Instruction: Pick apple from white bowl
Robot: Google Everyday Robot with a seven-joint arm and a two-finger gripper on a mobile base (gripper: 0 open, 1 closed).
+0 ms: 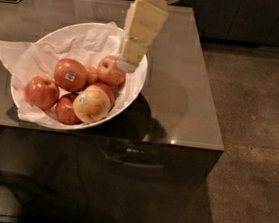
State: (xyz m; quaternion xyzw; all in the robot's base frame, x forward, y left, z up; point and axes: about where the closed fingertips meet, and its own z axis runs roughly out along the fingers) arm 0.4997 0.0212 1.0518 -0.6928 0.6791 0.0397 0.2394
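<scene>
Nearest the front edge of the bench (pixel 189 114) sits the white bowl (pixel 132 90), lined with crumpled paper (pixel 82 41). Closest apples in it: a yellow-blushed apple (pixel 91 103) with a sticker, a small red one (pixel 67 109) tucked beside it on the left, and another red one (pixel 42 92) at the far left of the pile.

Just behind those is the apple (pixel 70 74) we actually want, the broad deep-red one with the little pale sticker, sitting around the middle of the bowl. To its right and slightly farther back there's another red apple (pixel 111 70).

The claw (pixel 126 64) hangs over the bowl's right-hand side, tip right by that back-right apple. Can't tell if it's spread or pinched from this angle.

If I were steering, I'd slide left toward the deep-red one before dropping, come straight down over its crown, and avoid nudging the neighbours or snagging the paper.
</scene>
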